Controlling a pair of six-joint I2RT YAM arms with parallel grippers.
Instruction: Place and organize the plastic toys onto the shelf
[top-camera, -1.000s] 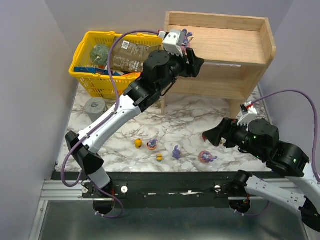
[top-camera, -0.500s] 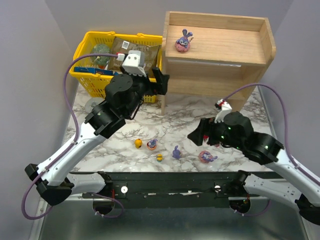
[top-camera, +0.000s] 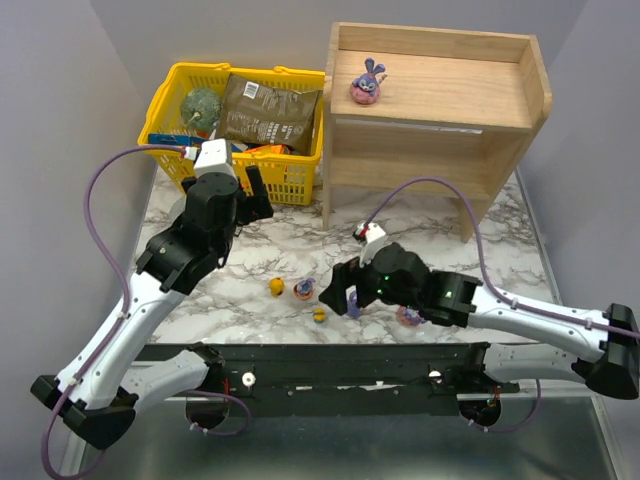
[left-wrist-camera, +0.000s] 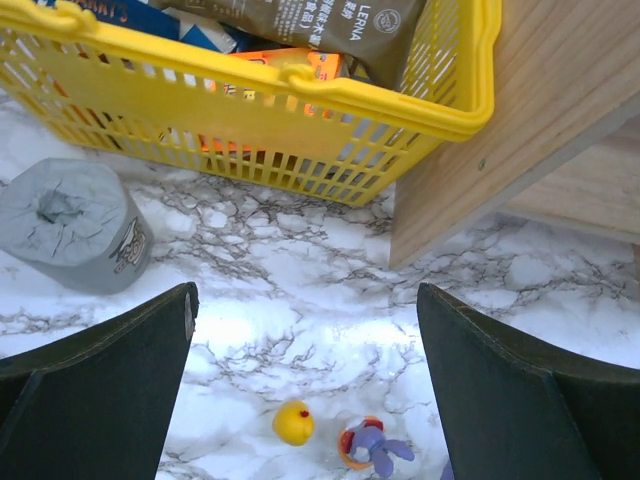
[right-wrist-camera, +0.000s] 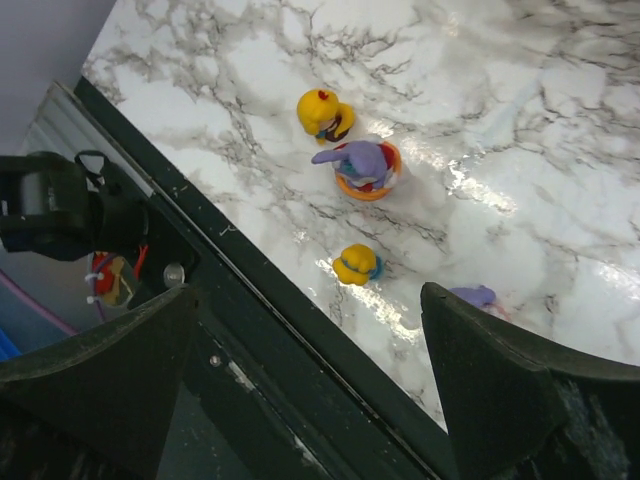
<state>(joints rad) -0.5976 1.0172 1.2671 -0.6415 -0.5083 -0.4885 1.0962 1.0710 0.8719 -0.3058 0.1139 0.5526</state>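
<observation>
The loose plastic toys lie in a short row on the marble tabletop (top-camera: 430, 230), close to its near edge. From the left we see a yellow figurine (top-camera: 276, 287), a bunny on an orange base (top-camera: 304, 289), a smaller yellow toy (top-camera: 318, 315), a half-hidden purple bunny (top-camera: 353, 305), and a pink-and-purple one (top-camera: 410, 316) by the right forearm. 1 bunny (top-camera: 367, 85) stands on the top tier of the shelf (top-camera: 460, 90), towards its left end. The right gripper (top-camera: 345, 292) hangs directly over the row, its jaws spread wide with nothing between them. In its wrist view the smaller yellow toy sits almost midway between the 2 fingers. The orange-based bunny lies just beyond it, ears pointing to that view's left. The left gripper (top-camera: 248, 193), equally wide and empty, is up by the yellow basket (top-camera: 290, 178), well apart from the row. We judge the right arm much the nearer, so the pick falls to it, and a straight descent should take the smaller yellow toy. The purple bunny beside 1 finger could get knocked.
</observation>
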